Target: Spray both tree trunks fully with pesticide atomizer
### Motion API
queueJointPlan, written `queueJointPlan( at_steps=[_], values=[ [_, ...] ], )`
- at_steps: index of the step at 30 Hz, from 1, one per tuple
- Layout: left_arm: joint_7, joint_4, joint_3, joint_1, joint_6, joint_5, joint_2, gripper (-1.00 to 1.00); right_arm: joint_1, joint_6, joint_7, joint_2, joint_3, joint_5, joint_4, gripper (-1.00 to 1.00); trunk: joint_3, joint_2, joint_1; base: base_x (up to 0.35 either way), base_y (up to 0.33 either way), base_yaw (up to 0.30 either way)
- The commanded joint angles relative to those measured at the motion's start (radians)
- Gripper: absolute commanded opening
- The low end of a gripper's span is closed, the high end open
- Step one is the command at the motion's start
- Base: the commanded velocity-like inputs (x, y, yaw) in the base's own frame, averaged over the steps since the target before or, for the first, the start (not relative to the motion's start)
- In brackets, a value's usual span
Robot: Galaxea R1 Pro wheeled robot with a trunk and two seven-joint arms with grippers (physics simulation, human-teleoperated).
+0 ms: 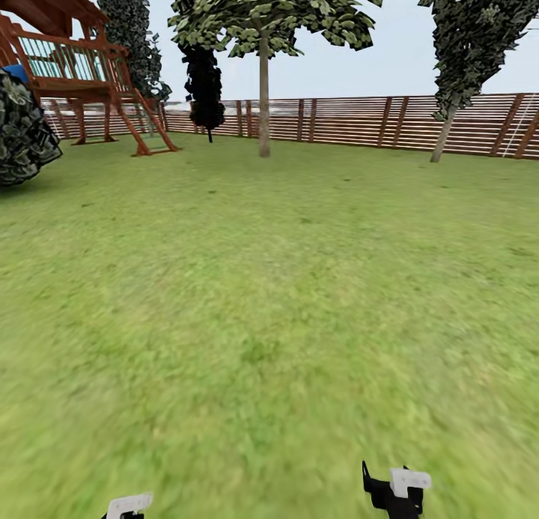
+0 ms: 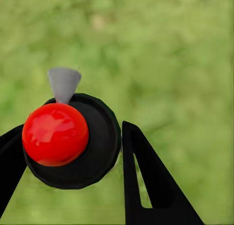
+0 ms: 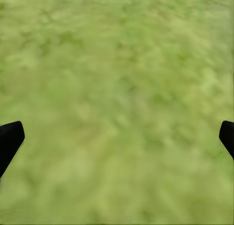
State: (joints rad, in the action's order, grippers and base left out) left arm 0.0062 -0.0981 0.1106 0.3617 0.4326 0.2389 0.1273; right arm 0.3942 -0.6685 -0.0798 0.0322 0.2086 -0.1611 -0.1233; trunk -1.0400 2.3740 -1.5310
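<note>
Atomizer point(image 2: 68, 140): lifted off the lawn point(image 1: 269, 302), clamped between left gripper point(image 2: 73, 152) fingers; right gripper point(image 3: 117, 137) fingers held wide apart, empty; trunks point(image 1: 263, 92) far ahead by fence point(image 1: 359, 122), spraying judged not begun.

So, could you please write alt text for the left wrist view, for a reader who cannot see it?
The black left gripper is closed around a round black pesticide atomizer topped by a glossy red ball, with a small grey cone-shaped nozzle sticking out beyond it. Behind them lies blurry green grass lawn.
</note>
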Motion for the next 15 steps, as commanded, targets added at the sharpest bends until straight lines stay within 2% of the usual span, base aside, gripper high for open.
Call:
queueJointPlan(
  at_steps=[1,15],
  values=[
    [0.000,0.000,0.000,0.000,0.000,0.000,0.000,-1.00,0.000,0.000,0.000,0.000,0.000,0.000,0.000,1.00,0.000,0.000,0.000,0.338,0.000,-0.001],
    [0.000,0.000,0.000,0.000,0.002,0.000,0.000,-1.00,0.000,0.000,0.000,0.000,0.000,0.000,0.000,1.00,0.000,0.000,0.000,0.338,0.000,0.000]
  ],
)
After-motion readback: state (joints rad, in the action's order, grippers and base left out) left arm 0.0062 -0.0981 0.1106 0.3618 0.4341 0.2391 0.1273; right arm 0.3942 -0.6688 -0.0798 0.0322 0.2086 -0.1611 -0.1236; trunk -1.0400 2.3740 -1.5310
